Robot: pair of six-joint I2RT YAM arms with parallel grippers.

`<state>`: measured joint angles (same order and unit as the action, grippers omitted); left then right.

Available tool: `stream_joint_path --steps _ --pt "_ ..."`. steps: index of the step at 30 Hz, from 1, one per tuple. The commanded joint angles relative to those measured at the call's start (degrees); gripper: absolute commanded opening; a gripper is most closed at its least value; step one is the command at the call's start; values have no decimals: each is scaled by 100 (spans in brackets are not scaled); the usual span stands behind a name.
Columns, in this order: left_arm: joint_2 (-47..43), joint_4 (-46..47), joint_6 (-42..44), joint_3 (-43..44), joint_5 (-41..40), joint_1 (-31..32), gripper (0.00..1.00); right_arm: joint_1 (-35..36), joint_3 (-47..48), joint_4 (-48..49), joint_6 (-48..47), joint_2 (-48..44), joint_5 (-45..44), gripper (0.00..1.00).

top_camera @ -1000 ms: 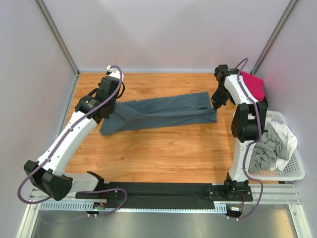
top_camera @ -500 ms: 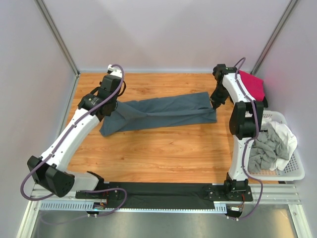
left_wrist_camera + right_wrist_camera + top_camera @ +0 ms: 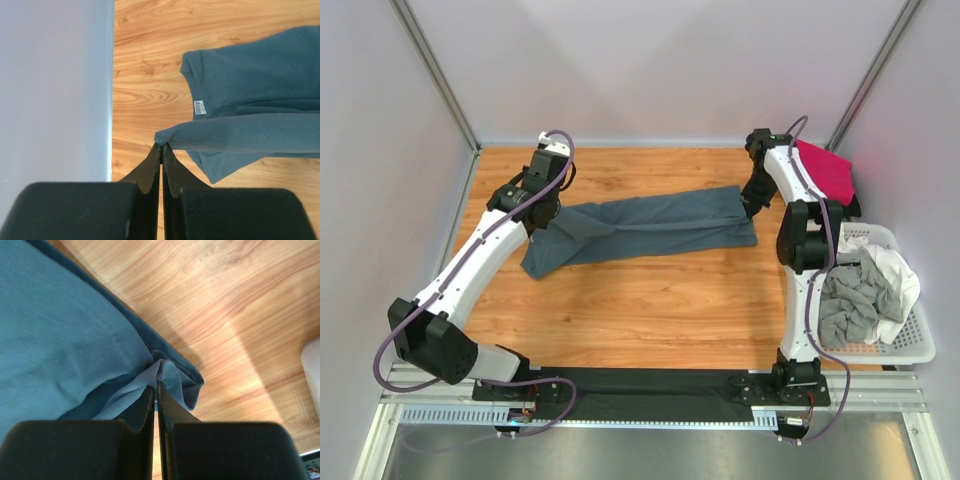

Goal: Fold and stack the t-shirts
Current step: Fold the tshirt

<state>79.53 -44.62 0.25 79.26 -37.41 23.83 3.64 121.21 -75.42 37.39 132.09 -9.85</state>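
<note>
**Both tools clamped on the slate blue-grey t-shirt**

**Left tool.** The left tool has its two fingers pressed flat together, with no gap showing. A fold of the slate blue-grey t-shirt is pinched at their tips. In the left wrist view this fold runs off to the right as a narrow band across the rest of the garment. The collar and its white label lie on the bench just beyond the band.

**Right tool.** The right tool is also closed down tight. It grips a small bunch of cloth at the hemmed corner of the same shirt. The cloth puckers around the fingertips, and the hem curls over on the wood beside them.

**Task item position.** The slate blue-grey t-shirt lies across the far half of the bench as a long strip, one end at each tool. Its left end is wider and spreads toward the near side.

**Other shirts.**
- A magenta-pink t-shirt sits at the far right corner of the bench, partly hidden behind the right arm.
- The white lattice basket stands at the right edge, near side.
- A crumpled light grey t-shirt lies inside the basket.
- A white t-shirt lies beside the grey one, in the far part of the basket.
</note>
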Motion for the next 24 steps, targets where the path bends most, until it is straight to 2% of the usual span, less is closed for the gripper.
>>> stream_joint_path --steps 1,16,24 --pt "45 155 -139 -51 -3 -37 0 5 342 -52 -118 150 18 1" --pt "212 33 -271 -78 -30 -107 0 5 676 106 -188 449 316 1" --pt "239 41 -350 -60 41 -107 0 -4 737 475 -241 467 677 12"
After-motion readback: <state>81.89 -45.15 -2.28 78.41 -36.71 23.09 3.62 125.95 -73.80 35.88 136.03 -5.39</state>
